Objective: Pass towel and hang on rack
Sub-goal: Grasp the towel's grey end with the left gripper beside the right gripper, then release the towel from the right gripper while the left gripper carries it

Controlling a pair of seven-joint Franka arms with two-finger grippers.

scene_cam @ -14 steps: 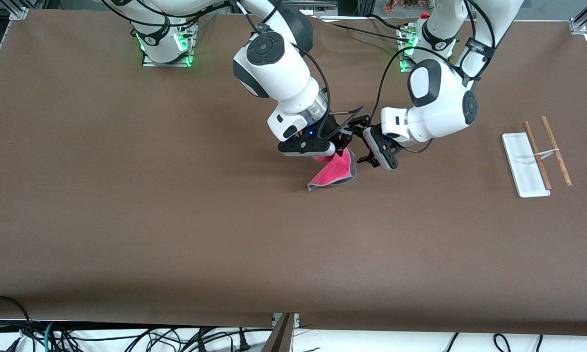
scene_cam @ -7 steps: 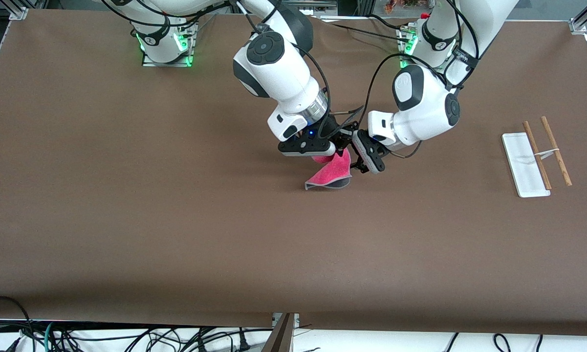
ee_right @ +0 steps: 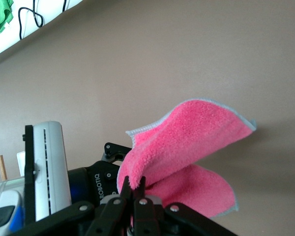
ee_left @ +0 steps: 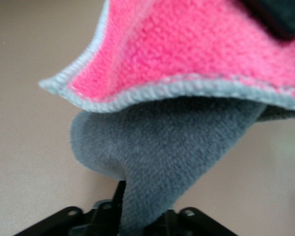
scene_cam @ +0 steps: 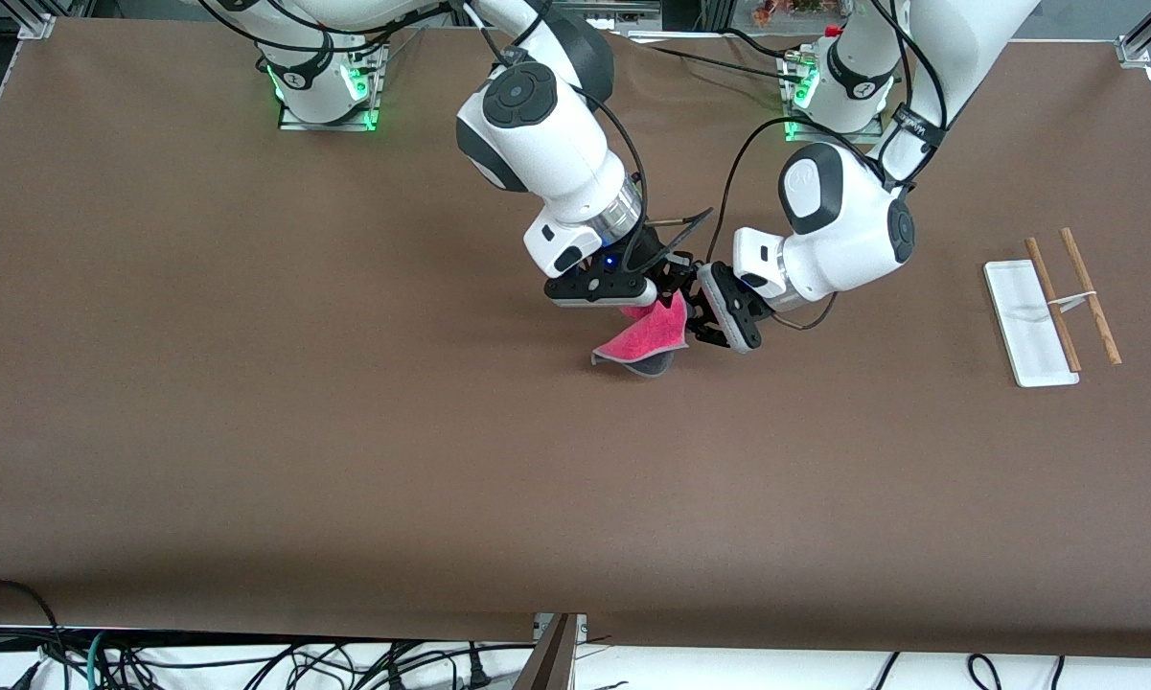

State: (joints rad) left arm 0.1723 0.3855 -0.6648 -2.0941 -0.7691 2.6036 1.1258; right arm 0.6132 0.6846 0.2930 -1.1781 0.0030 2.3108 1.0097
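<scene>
Towel (scene_cam: 647, 335) pinched between right pincer (scene_cam: 654, 295) and left pincer (scene_cam: 695, 321).

only thing i can read, "ROBOTIQ" in white on the black body of my left gripper (ee_right: 104, 183), seen from my right wrist, nothing else legible

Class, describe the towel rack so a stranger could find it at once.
Start at the brown table and go to the left arm's end. There stands the rack: a flat white rectangular base with two thin brown wooden rods joined by a white crosspiece, nothing beside it.
</scene>
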